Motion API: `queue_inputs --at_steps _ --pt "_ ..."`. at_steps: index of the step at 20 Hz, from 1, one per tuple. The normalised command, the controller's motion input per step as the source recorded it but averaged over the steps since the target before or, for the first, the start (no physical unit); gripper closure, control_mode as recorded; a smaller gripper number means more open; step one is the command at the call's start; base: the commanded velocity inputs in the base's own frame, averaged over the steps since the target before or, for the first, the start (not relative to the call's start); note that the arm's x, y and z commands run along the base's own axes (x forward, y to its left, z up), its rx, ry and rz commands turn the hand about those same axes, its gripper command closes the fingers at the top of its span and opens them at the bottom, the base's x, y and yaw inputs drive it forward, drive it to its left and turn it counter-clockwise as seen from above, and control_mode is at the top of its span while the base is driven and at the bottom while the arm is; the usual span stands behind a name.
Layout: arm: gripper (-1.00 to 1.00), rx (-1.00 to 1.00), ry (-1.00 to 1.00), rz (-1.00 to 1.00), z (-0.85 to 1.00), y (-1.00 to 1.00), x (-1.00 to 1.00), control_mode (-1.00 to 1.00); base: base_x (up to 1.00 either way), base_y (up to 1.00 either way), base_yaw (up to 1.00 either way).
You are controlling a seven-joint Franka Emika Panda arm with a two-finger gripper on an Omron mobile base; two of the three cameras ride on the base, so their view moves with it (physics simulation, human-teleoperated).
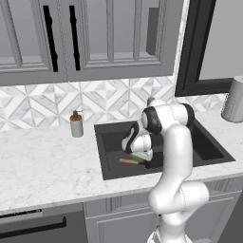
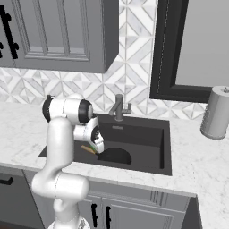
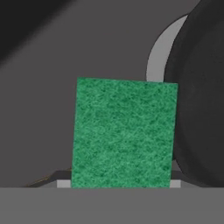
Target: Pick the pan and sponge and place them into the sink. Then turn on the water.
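One gripper (image 2: 95, 146) is lowered inside the sink (image 1: 213, 154), with the green sponge (image 3: 124, 133) seen flat-on directly ahead of it in the hand view. The sponge's lower edge is set between the two pale finger pads (image 3: 63, 184) at the bottom of that view, one at each lower corner, so the gripper appears to be closed on the sponge at a moderate width; whether the pads actually press it cannot be told for certain. A sliver of green and yellow (image 1: 138, 157) is seen at the hand in the left base view, above the sink floor.

Beside the sponge, within the sink, the black pan (image 3: 199, 100) is seen as a large dark round, with a pale curved patch, probably the metal drain (image 3: 158, 57), exposed beyond its rim. In the right base view the pan (image 2: 114, 156) lies on the sink floor near the front wall, and its light-brown wooden handle (image 2: 87, 149) is pointed toward the sink's left side, passing just under the hand.

At the back edge of the sink the dark grey faucet (image 2: 118, 107) is mounted, its spout angled over the basin. On the marble counter left of the sink a small soap dispenser (image 1: 76, 124) is placed near the tiled wall. Right of the sink, well apart from it, a grey cylindrical canister (image 2: 216, 112) is stood below the window frame.
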Motion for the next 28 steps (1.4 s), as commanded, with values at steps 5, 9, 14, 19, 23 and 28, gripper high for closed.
queue_inputs --at_steps 5,9,14,19,23,28 --pt "-1.00 0.00 0.00 0.01 0.00 0.00 0.00 -1.00 0.00 0.00 0.00" --pt "-1.00 0.00 0.00 0.08 0.14 -0.02 -0.18 -1.00 0.00 0.00 0.00" --pt "-1.00 0.00 -0.01 0.07 0.63 0.00 -0.26 -1.00 0.00 0.00 0.00" --pt "-1.00 0.00 0.00 0.07 0.97 -0.09 -0.31 -1.00 0.00 0.00 0.00" --pt "-1.00 0.02 0.00 0.10 1.00 -0.32 -0.36 -1.00 0.00 0.00 0.00" --pt "-1.00 0.01 0.00 0.04 0.95 -0.44 -0.66 -1.00 0.00 0.00 0.00"
